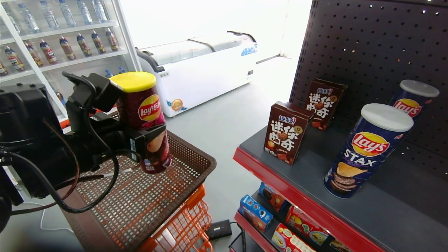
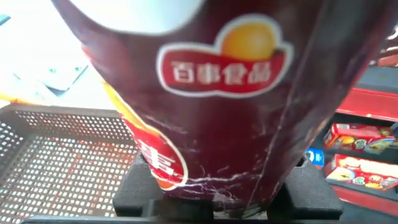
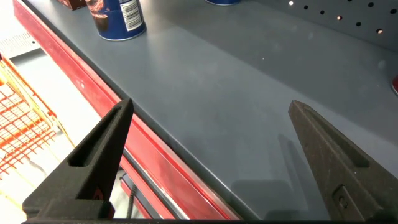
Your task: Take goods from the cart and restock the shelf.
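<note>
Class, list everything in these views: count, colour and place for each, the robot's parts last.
Shelf: one, grey boards, red edges, black pegboard back.
Cart: one, orange, left of the shelf.
Basket: one, brown mesh, on the cart.
Red chip can: one, dark red, yellow lid, held above the basket.
Blue chip cans: two, blue, white lids, on the top shelf.
Boxes: two, brown, top shelf, beside the blue cans.
Freezer: one, white, far behind.
Bottles: many, mixed colours, cooler at far left.
Left hand: one, black, shut on the red chip can.
Right hand: one, black, open over the shelf.
</note>
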